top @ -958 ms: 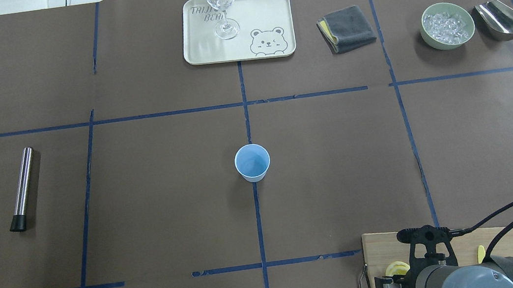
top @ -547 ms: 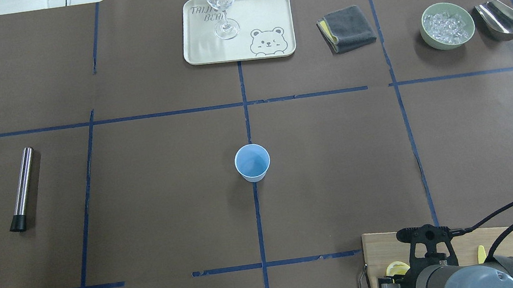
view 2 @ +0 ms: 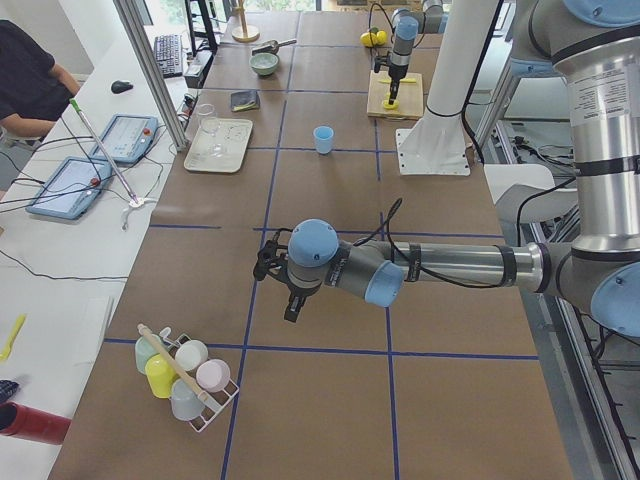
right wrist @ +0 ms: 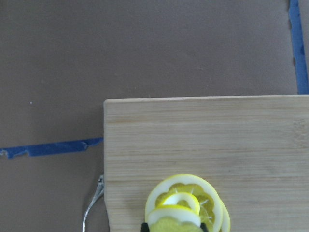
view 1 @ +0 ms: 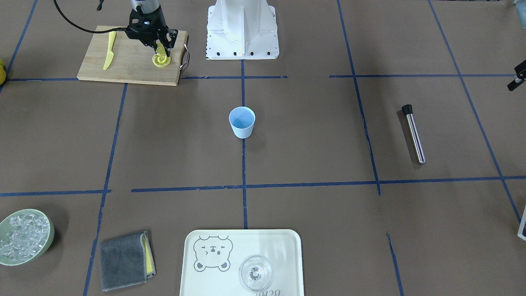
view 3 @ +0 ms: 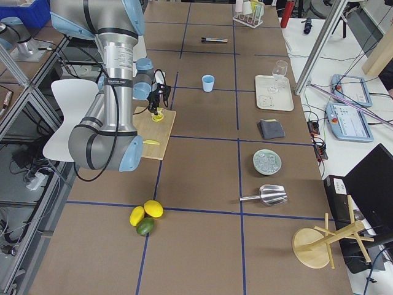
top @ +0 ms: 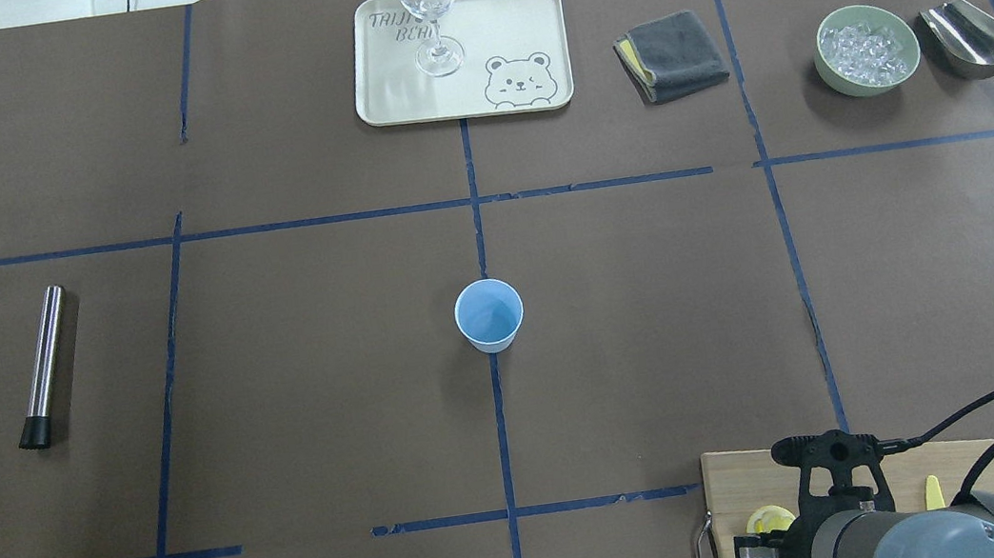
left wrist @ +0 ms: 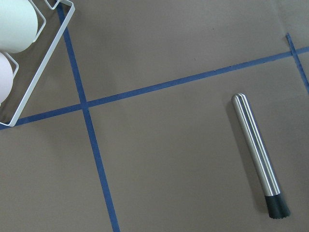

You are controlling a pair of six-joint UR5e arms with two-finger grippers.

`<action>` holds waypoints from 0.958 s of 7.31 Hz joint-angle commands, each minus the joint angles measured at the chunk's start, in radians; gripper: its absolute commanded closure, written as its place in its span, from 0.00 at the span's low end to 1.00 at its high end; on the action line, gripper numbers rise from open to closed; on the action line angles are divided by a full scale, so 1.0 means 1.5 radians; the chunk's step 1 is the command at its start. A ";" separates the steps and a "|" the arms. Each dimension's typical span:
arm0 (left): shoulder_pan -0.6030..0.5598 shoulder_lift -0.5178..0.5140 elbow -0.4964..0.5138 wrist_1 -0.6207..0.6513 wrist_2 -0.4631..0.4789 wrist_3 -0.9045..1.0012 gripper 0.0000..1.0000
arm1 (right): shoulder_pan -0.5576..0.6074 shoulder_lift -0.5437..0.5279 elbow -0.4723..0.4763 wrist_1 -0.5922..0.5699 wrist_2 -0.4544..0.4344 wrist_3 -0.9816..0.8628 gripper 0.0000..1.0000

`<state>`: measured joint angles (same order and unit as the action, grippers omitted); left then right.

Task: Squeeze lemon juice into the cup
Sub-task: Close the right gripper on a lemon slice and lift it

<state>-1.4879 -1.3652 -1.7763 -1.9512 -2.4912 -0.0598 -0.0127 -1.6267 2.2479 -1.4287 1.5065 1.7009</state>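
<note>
i am holding the thin round yellow lemon slice point(view 1: 160, 51) on edge in the right gripper point(view 1: 161, 48), jaws closed on it just over the wooden cutting board point(view 1: 123, 61), ready for carrying to the small light-blue plastic cup point(view 1: 242, 121) standing mid-table; the left gripper point(view 2: 268, 265) is open and empty.

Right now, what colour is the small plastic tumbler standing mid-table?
The small plastic tumbler is light blue, clearest in the front-facing view.
</note>
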 commanded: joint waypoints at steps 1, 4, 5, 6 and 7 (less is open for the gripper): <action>0.000 0.000 -0.001 0.000 0.000 0.000 0.00 | 0.001 -0.008 0.007 -0.001 -0.002 0.000 0.57; 0.000 0.000 -0.001 0.000 0.000 0.000 0.00 | 0.022 -0.005 0.023 -0.002 -0.005 0.000 0.54; 0.000 0.005 -0.003 0.000 0.000 0.000 0.00 | 0.040 -0.002 0.027 -0.002 -0.005 0.000 0.54; 0.000 0.007 -0.003 0.000 -0.001 0.000 0.00 | 0.054 0.006 0.028 -0.002 -0.004 -0.001 0.53; 0.000 0.010 -0.003 -0.001 -0.001 0.000 0.00 | 0.068 0.025 0.026 -0.002 -0.001 -0.001 0.53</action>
<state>-1.4879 -1.3555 -1.7804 -1.9515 -2.4922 -0.0598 0.0615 -1.6160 2.2873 -1.4312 1.5007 1.7002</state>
